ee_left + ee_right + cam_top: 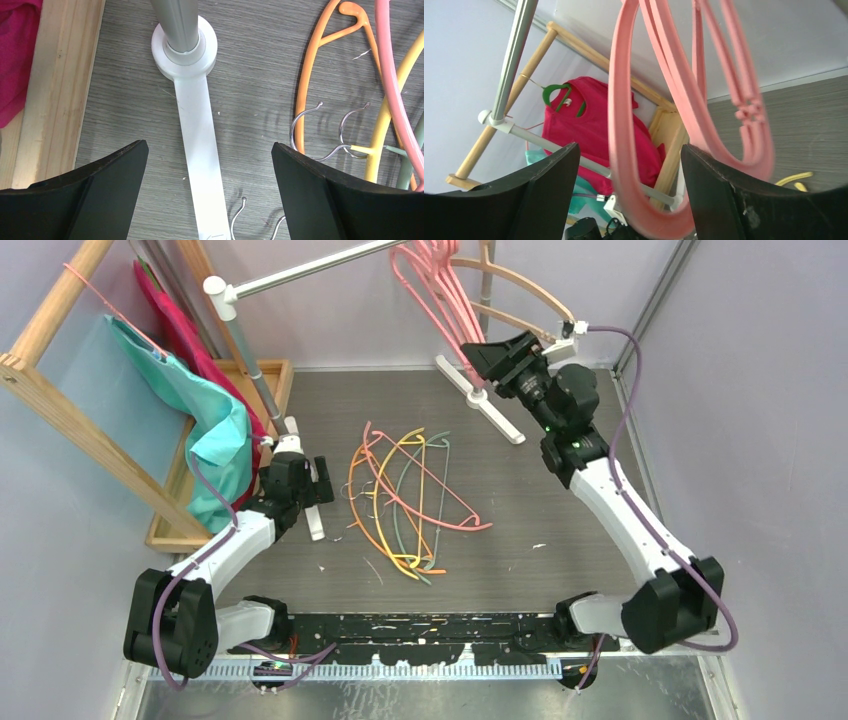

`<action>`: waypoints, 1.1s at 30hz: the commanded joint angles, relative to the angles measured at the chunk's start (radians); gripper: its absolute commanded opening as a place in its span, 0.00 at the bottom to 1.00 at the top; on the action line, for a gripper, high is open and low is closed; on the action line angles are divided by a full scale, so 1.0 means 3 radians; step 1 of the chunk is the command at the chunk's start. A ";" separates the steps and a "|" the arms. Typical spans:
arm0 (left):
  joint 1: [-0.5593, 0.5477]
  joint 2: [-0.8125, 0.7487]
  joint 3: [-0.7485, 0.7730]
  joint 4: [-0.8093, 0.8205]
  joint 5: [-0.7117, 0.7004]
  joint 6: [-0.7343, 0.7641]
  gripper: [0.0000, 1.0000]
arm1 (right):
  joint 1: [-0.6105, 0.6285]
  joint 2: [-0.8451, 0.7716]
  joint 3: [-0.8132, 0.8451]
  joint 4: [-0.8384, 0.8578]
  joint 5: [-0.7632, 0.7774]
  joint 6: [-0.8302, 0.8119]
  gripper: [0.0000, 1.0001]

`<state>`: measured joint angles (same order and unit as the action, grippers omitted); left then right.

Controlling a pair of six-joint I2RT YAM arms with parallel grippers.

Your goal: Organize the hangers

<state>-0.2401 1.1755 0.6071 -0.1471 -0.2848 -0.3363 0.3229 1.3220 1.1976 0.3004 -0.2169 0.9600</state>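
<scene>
Thin orange (357,502), yellow (421,490), grey-green (399,525) and pink (430,512) hangers lie tangled on the grey table. Thick pink hangers (425,285) and beige ones (520,285) hang from the silver rail (300,270). My right gripper (482,357) is raised at the pink ones and stands open. In the right wrist view a blurred pink hanger (621,100) passes between the jaws of the right gripper (629,150), and neither pad touches it. My left gripper (312,490) is open low over the table, left of the pile. In its wrist view the left gripper (210,145) is empty, with the orange hanger (310,75) on the right.
The rail stand's white foot (200,150) and its grey pole (180,25) lie directly under the left gripper. A second white foot (490,405) sits below the right gripper. A wooden rack (60,410) with teal cloth (215,430) and a magenta garment (589,125) stands at the left.
</scene>
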 commanded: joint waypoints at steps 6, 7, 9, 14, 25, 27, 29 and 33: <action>0.0006 -0.0048 0.0026 0.0107 -0.0027 -0.0030 0.98 | 0.0020 -0.0780 -0.0335 -0.0938 0.0981 -0.1177 0.80; 0.0005 -0.0048 0.0029 0.0109 -0.0027 -0.0032 0.98 | 0.0021 -0.0858 -0.0382 -0.1045 0.1103 -0.1299 0.80; 0.0004 -0.0043 0.0032 0.0107 -0.0026 -0.0032 0.98 | 0.0028 -0.1031 -0.0505 -0.1246 0.1339 -0.1483 0.80; 0.0005 0.0006 0.0065 0.0099 -0.0021 -0.0026 0.98 | 0.0070 -0.1409 -0.0778 -0.1607 0.1577 -0.1705 0.79; 0.0007 0.0002 0.0063 0.0084 -0.0033 -0.0031 0.98 | 0.1713 -0.0912 -0.1449 -0.1632 0.1677 -0.2159 0.69; 0.0003 0.0004 0.0068 0.0081 -0.0029 -0.0030 0.98 | 0.1760 -0.0549 -0.1435 -0.1473 0.1244 -0.2293 0.67; 0.0003 0.0003 0.0068 0.0081 -0.0032 -0.0030 0.98 | 0.1761 -0.0293 -0.1400 -0.1367 0.1087 -0.2398 0.63; 0.0007 -0.0015 0.0053 0.0086 -0.0027 -0.0030 0.98 | 0.1761 0.0054 -0.1417 -0.1144 0.0894 -0.2546 0.55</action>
<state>-0.2401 1.1824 0.6071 -0.1478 -0.2848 -0.3363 0.8532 1.2980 0.7601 -0.1734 0.1368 0.2768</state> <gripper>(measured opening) 0.980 0.575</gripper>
